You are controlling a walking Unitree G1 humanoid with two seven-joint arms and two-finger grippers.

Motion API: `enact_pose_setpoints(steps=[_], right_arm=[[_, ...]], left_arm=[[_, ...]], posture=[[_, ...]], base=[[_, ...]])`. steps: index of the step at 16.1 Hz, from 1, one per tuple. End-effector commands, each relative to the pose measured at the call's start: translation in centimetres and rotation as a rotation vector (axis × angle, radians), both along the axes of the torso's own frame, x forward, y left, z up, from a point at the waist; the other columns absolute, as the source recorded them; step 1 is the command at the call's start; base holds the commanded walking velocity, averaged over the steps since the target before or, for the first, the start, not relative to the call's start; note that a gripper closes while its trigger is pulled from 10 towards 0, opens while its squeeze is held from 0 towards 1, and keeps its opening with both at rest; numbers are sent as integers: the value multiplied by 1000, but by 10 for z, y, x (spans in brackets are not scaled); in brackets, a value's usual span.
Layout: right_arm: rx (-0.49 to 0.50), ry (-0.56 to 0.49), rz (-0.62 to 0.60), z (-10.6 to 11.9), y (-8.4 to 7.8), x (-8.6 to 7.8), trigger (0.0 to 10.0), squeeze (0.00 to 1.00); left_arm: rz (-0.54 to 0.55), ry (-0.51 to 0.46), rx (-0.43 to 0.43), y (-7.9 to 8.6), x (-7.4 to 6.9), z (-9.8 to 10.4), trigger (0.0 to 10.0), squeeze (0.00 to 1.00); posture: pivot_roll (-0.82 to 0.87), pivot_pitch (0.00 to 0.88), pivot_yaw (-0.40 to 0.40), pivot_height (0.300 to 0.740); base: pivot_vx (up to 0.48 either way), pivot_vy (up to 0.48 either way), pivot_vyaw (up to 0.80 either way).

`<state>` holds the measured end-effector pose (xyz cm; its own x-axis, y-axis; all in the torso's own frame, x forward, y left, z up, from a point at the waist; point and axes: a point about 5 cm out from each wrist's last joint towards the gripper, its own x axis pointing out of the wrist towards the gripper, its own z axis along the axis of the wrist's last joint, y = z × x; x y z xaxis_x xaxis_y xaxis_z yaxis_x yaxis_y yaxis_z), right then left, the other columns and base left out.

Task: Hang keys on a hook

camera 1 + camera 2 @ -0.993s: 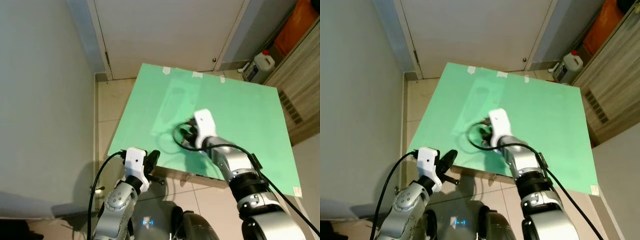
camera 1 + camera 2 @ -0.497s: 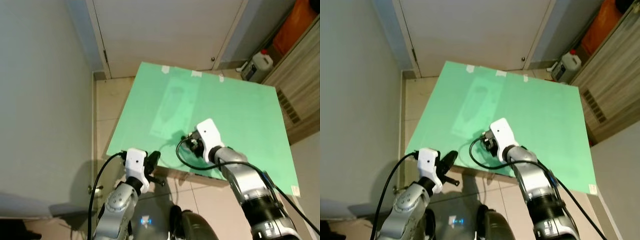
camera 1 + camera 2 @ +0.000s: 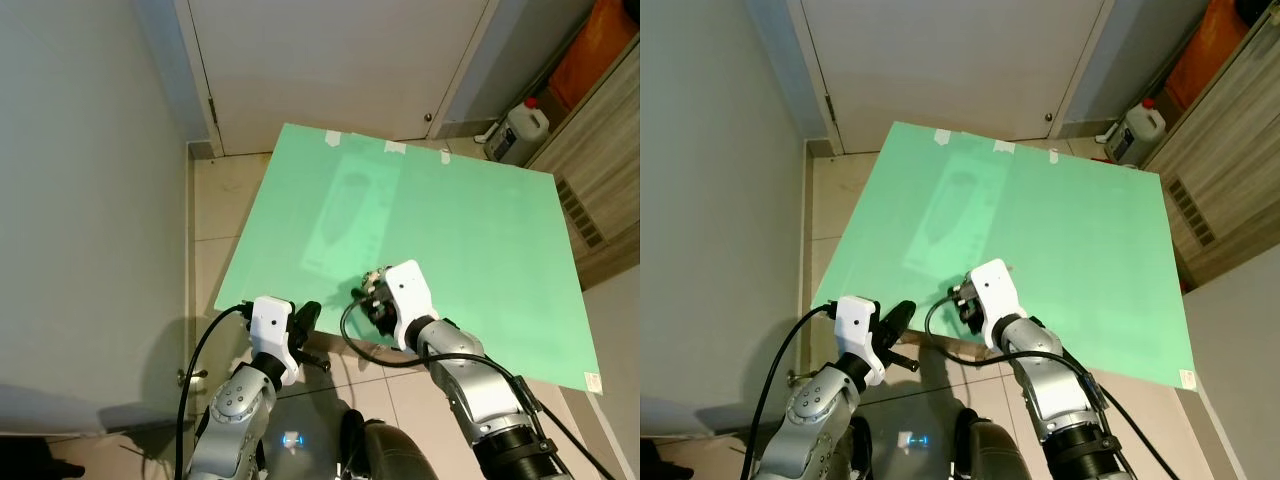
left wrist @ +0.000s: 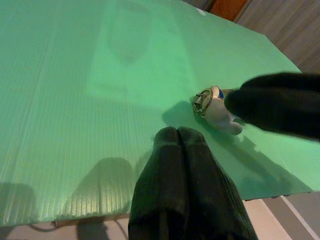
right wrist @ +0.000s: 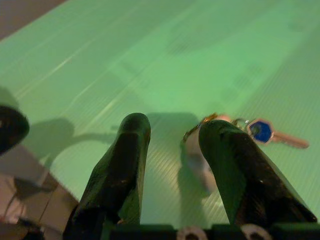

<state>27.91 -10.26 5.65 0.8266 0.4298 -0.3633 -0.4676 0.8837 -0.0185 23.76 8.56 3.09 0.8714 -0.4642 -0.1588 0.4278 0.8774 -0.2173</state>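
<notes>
The keys (image 5: pixel 262 131), a blue-headed key on a ring with a pale fob (image 5: pixel 197 162), lie on the green board (image 3: pixel 450 220) near its front edge. My right gripper (image 5: pixel 175 135) is open and low over them, the fob between its fingers (image 5: pixel 127 150) and the blue key just outside one finger. In the eye view the right gripper (image 3: pixel 375 297) sits at the board's front edge. My left gripper (image 3: pixel 308 318) is shut, just off the front left corner, empty. From the left wrist the keys (image 4: pixel 212 107) lie beyond its shut fingers (image 4: pixel 180 145).
A closed white door (image 3: pixel 330 60) stands behind the board. A white jug (image 3: pixel 520 125) sits on the floor at the back right by a wooden cabinet (image 3: pixel 600 150). A grey wall (image 3: pixel 90 200) runs along the left, with tiled floor (image 3: pixel 215 210) between it and the board.
My right arm has drawn back from the middle of the board to its front edge, and the gripper now sits low over the keys. The left arm has not moved.
</notes>
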Motion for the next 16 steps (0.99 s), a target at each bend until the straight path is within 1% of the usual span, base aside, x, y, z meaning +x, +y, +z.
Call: enact_pose_setpoints(steps=[1, 3, 5, 6, 7, 8, 11, 13, 14, 16], right_arm=[[5, -10, -39, -1, -4, 2, 10000, 0], [-34, -20, -64, -2, -3, 9, 10000, 0], [-22, -2, -53, -6, 2, 8, 10000, 0], [-22, -2, -53, -6, 2, 8, 10000, 0], [-17, -5, -52, -7, 5, 9, 10000, 0], [-8, -12, -62, -7, 7, 14, 10000, 0], [-11, -10, -66, -8, 9, 18, 10000, 0], [-39, 2, -81, -13, 8, 19, 10000, 0], [-49, 8, -107, -16, 7, 21, 10000, 0], [-41, 11, -135, -16, 4, 23, 10000, 0]], left_arm=[[-16, 15, -41, -14, -2, 1, 10000, 0], [-14, 13, -42, -13, -1, 2, 10000, 0], [-15, 14, -43, -14, -1, 1, 10000, 0], [-15, 14, -43, -14, -1, 1, 10000, 0], [-15, 14, -43, -14, -1, 1, 10000, 0], [-15, 12, -44, -14, -1, 2, 10000, 0], [-15, 11, -44, -15, -2, 2, 10000, 0], [-18, 11, -45, -15, -2, 2, 10000, 0], [-19, 12, -44, -15, -4, 2, 10000, 0], [-20, 12, -43, -14, -4, 2, 10000, 0]], posture=[[38, 222, -61, 740], [38, 222, -61, 740], [38, 222, -62, 740], [38, 222, -62, 740], [41, 222, -63, 740], [41, 221, -61, 740], [43, 218, -60, 740], [45, 219, -60, 740], [50, 218, -60, 740], [54, 216, -58, 740]], base=[[0, 0, 0], [0, 0, 0], [0, 0, 0], [0, 0, 0], [0, 0, 0], [0, 0, 0], [0, 0, 0], [0, 0, 0], [0, 0, 0], [0, 0, 0]])
